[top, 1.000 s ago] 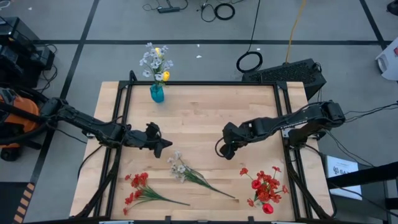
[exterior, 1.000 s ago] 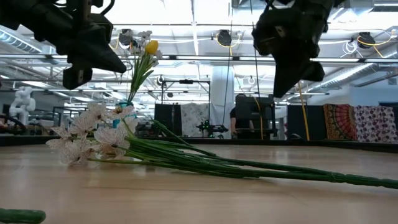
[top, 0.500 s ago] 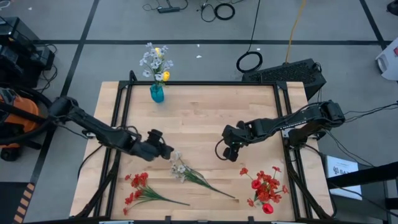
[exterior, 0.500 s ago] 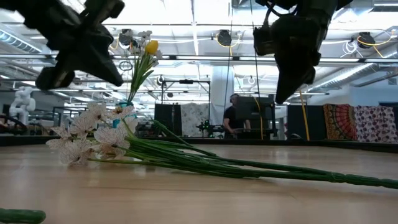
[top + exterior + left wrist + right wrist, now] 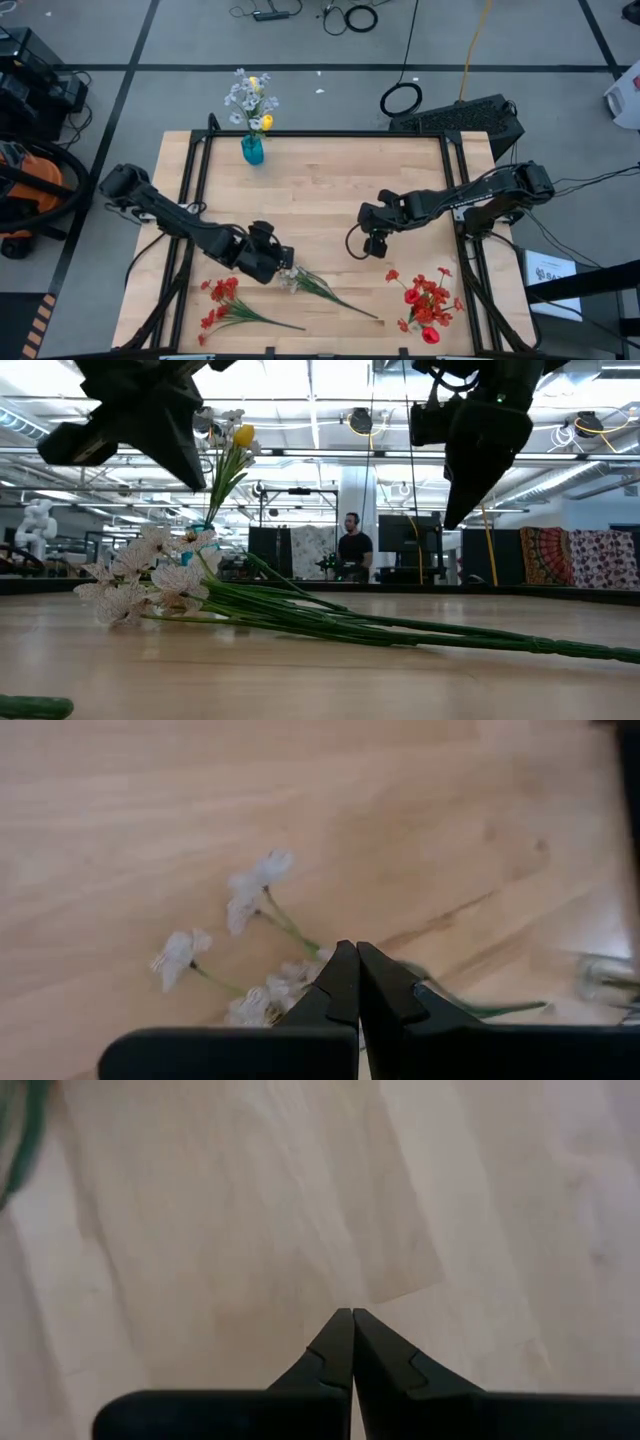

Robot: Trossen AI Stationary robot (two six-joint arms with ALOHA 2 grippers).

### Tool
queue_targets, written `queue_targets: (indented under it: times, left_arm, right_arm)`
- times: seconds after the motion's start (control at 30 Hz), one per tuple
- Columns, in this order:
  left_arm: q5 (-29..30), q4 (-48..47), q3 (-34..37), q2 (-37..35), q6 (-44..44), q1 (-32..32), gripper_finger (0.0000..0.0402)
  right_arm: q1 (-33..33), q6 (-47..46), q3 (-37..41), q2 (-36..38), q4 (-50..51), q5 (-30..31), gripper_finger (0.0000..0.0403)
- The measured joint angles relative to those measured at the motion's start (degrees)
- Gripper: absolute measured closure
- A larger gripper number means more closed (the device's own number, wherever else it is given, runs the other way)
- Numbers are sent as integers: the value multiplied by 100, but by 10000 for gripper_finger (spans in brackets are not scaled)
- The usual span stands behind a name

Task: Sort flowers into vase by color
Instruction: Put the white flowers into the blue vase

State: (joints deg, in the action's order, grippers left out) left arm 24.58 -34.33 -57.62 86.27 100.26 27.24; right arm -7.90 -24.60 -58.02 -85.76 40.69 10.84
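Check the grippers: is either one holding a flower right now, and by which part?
Nothing is held. The left gripper hangs over the white sprig with jaws shut and empty. The right gripper, also shut, is over bare table.

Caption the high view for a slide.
Left hand, shut, over the white sprig; right hand shut mid-table; red flowers lie loose, vase holds white and yellow.

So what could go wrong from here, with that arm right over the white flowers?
The left pincer is shut above the white sprig; unless it opens first, it may just push the thin stems across the table.

The vase is small, stands near the table's far edge and already holds tall white and yellow flowers; adding another long stem could tip it.

The right pincer, shut, hangs over bare wood.
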Motion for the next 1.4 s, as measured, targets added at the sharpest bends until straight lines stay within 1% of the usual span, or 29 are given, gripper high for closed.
queue_targets:
  times: [0.1, 0.23, 0.27, 0.4, 0.6, 0.7, 0.83, 0.93, 1.0, 1.13, 1.23, 1.33, 1.4]
  left_arm:
    - [-242, -9, -3, 81, 1, -17, 401]
    - [-256, -12, -5, 138, -8, -22, 391]
    - [-253, -26, -5, 141, -45, -22, 390]
    - [-203, -108, -5, 139, -328, -83, 387]
    - [-277, -148, -8, 139, -364, -126, 385]
    - [-358, -244, -8, 139, -364, -151, 385]
    - [-524, -223, -8, 139, -353, -119, 384]
    - [-651, -158, -8, 139, -304, -66, 384]
    - [-721, -23, -8, 139, -64, -14, 384]
    - [-742, 221, -12, 189, 752, 108, 386]
    - [-610, 471, -41, 358, 1380, 214, 395]
    - [-526, 542, -424, 752, 1661, 269, 398]
    - [-681, 510, -738, 1040, 1682, 282, 398]
  right_arm:
    - [0, 1, 0, 0, -2, 128, 403]
    - [0, 322, 0, 0, -4, 134, 403]
    - [0, 277, 0, 0, -4, 134, 403]
    - [-1, -429, 0, 0, 47, 90, 403]
    - [154, -734, -2, 0, 326, -649, 403]
    - [248, -779, 106, 3, 386, -675, 403]
    - [411, -771, 449, 113, 398, -983, 403]
    - [505, -747, 758, 292, 390, -970, 403]
    - [572, -696, 915, 466, 318, -968, 403]
    - [680, -398, 1175, 872, 293, -957, 403]
    - [756, -125, 1258, 1156, 300, -951, 403]
    - [791, 211, 1259, 1355, 269, -963, 403]
    - [790, 441, 1259, 1435, 258, -965, 403]
